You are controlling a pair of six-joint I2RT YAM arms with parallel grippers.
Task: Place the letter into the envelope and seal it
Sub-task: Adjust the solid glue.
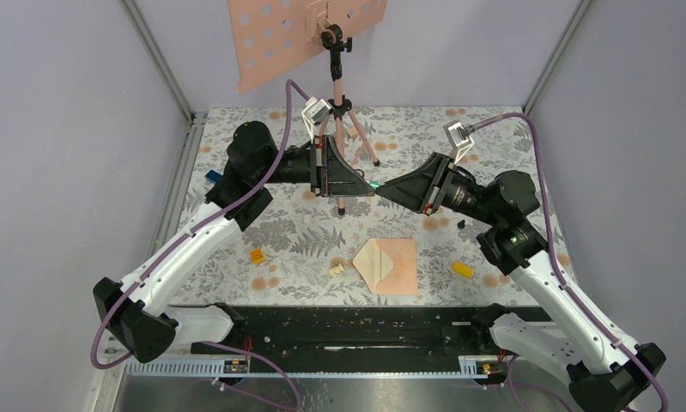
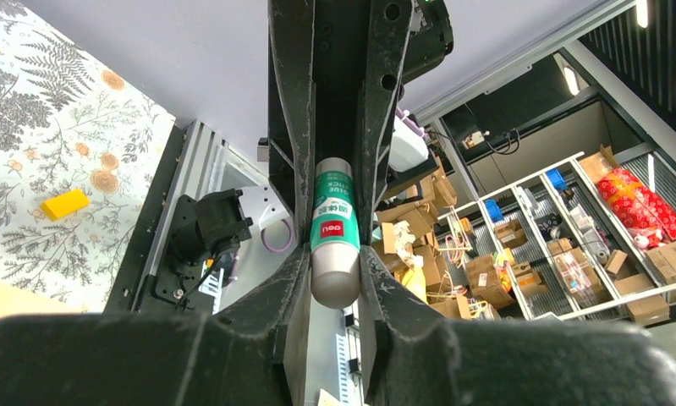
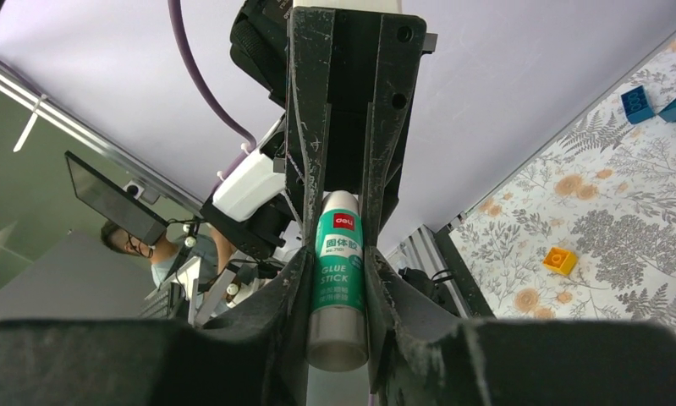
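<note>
The peach envelope lies flat on the floral table near the front edge. A cream triangular part spreads from its left side; I cannot tell whether that is the flap or the letter. High above the table's middle, both grippers meet tip to tip on a green glue stick. My left gripper pinches the stick's rounded grey end. My right gripper clamps the green body and flat metal end. Neither gripper touches the envelope.
A tripod carrying a perforated pink plate stands at the back, just behind the left gripper. Loose small bricks lie about: yellow, orange, blue, and a cream bit left of the envelope.
</note>
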